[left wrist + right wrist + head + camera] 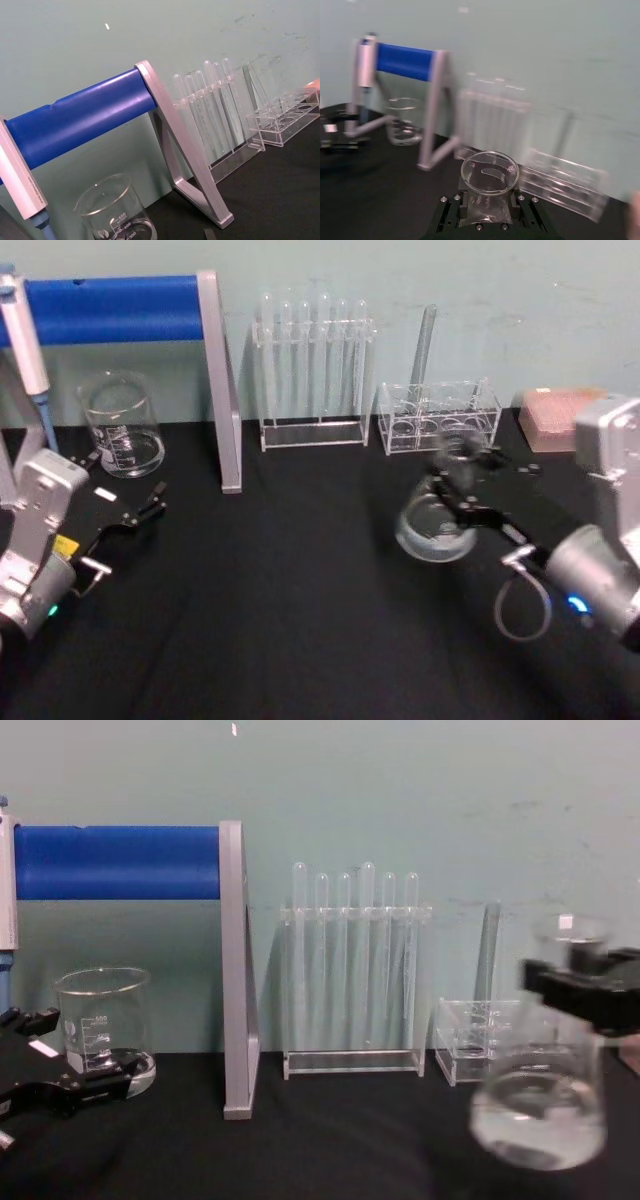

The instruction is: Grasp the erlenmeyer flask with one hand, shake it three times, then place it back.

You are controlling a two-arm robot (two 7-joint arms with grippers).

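At right of table [300,630], hand [458,483] gripping erlenmeyer flask [432,532], clear liquid [540,1132] inside

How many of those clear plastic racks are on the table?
2. The tall rack stands at the back, near the middle; the low rack sits just right of it, behind the erlenmeyer flask.

right gripper [457,483] clamped, left gripper [153,502] spread

Graduation marks with figures are printed in white on the glass beaker [114,212]. In the left wrist view "400" can be read, and "300" is made out just below it. The white label [104,494] on the left gripper [157,500] cannot be read.
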